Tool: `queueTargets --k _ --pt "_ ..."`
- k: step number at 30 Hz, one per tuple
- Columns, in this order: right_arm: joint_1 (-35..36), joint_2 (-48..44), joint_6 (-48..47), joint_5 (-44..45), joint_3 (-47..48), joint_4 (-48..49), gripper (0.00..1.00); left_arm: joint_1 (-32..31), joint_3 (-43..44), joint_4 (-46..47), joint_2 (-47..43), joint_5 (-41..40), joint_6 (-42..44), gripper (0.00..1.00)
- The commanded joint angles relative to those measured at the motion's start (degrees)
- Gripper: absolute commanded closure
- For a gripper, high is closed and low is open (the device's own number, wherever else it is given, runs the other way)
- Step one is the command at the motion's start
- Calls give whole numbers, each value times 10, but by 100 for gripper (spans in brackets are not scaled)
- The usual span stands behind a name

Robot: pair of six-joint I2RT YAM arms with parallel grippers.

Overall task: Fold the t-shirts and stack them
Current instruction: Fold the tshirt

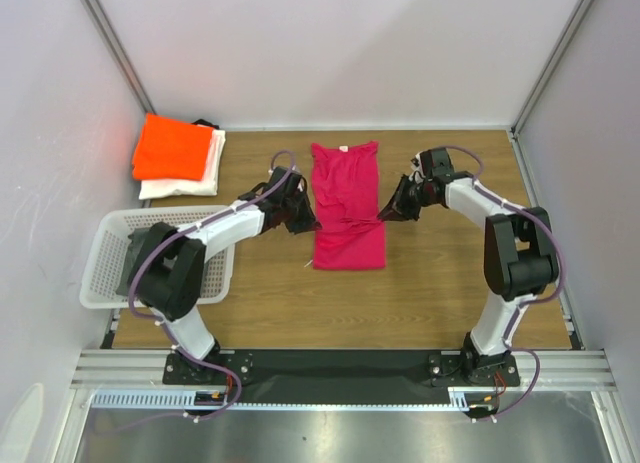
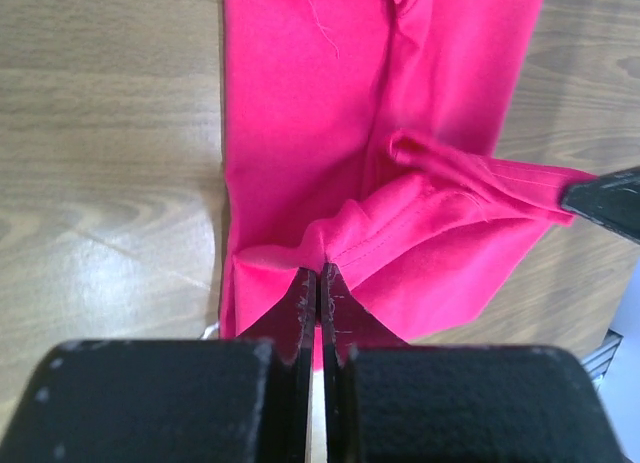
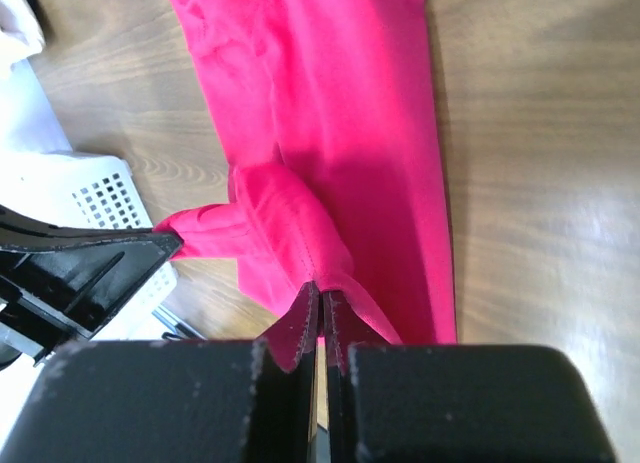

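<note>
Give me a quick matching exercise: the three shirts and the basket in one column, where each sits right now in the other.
Things:
1. pink shirt
2. orange shirt
3. white shirt
4. basket

Places:
A. bottom of the folded pile, far left
B. near left side
C. in the middle, partly folded
D. top of the folded pile

Pairs: 1-C, 2-D, 3-A, 4-B

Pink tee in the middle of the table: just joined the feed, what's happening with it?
Both arms are working on the magenta-pink t-shirt, which lies mid-table as a long narrow strip. The left pincer is shut on cloth at its left edge, and the right pincer is shut on cloth at its right edge, each holding a bunched fold. The orange t-shirt lies folded on the white t-shirt in the far left corner. The basket sits at the near left.
</note>
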Motion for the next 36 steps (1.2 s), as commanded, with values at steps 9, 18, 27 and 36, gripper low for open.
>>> queueTargets --k 9,18,27,36 --pt "-4 74 -60 -35 78 3 100 15 36 40 48 3 11 100" --pt "-4 50 -70 -50 82 16 100 15 15 52 5 -32 -13 100" --pt "-18 107 -76 -54 105 7 100 21 49 51 65 -23 -20 100" --pt "-27 153 -97 -71 222 -30 55 33 115 77 102 -12 6 66"
